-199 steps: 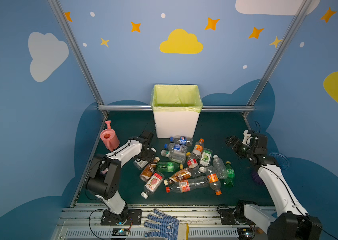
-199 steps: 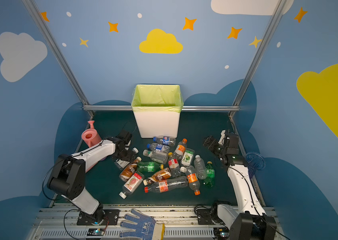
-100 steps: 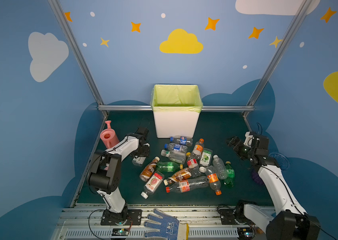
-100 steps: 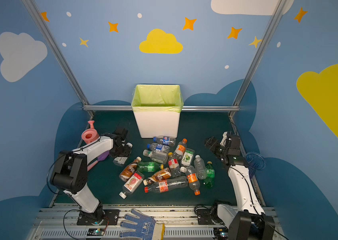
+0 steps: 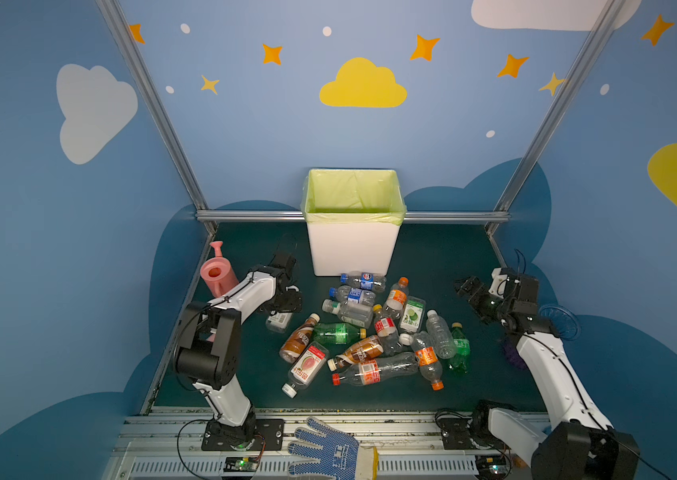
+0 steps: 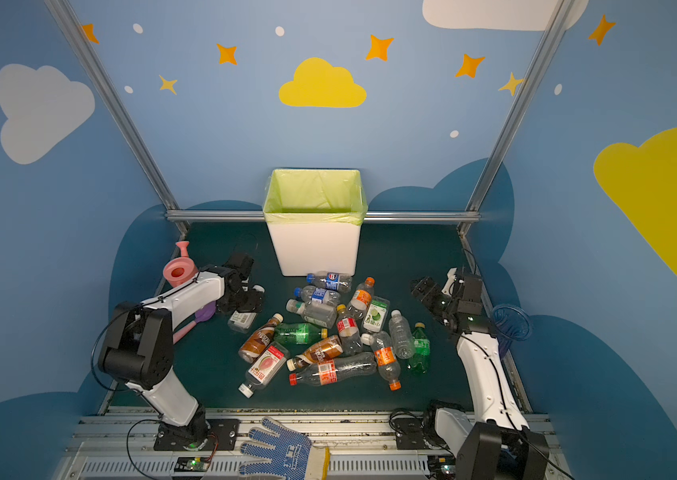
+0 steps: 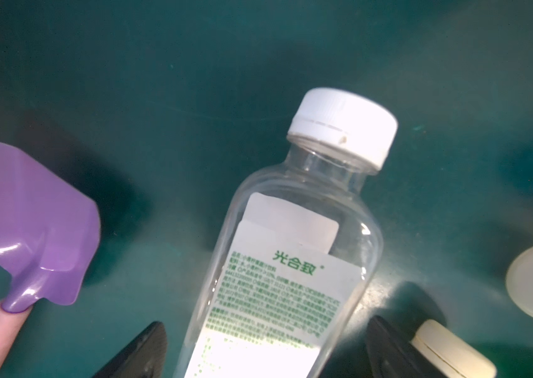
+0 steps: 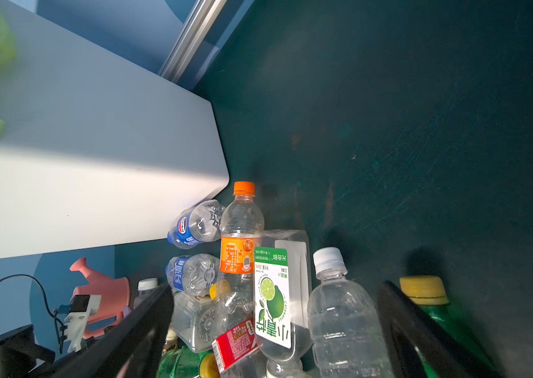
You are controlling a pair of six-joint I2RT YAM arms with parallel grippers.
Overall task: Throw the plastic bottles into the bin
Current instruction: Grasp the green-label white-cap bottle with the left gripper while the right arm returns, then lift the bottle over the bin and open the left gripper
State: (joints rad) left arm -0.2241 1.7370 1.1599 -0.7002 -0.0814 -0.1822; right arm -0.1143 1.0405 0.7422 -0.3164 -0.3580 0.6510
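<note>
Left pincer (image 5: 285,308), jaws apart, straddles white-capped bottle (image 7: 291,261), nine o'clock of bottle pile (image 5: 338,332); right pincer (image 5: 469,296), jaws spread empty, three o'clock.

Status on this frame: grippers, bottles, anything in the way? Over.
Left gripper open, straddling white-capped clear bottle, not clamped. Right gripper open, empty, right of pile. None seen in bin. Purple scoop nearby, not touching.
</note>
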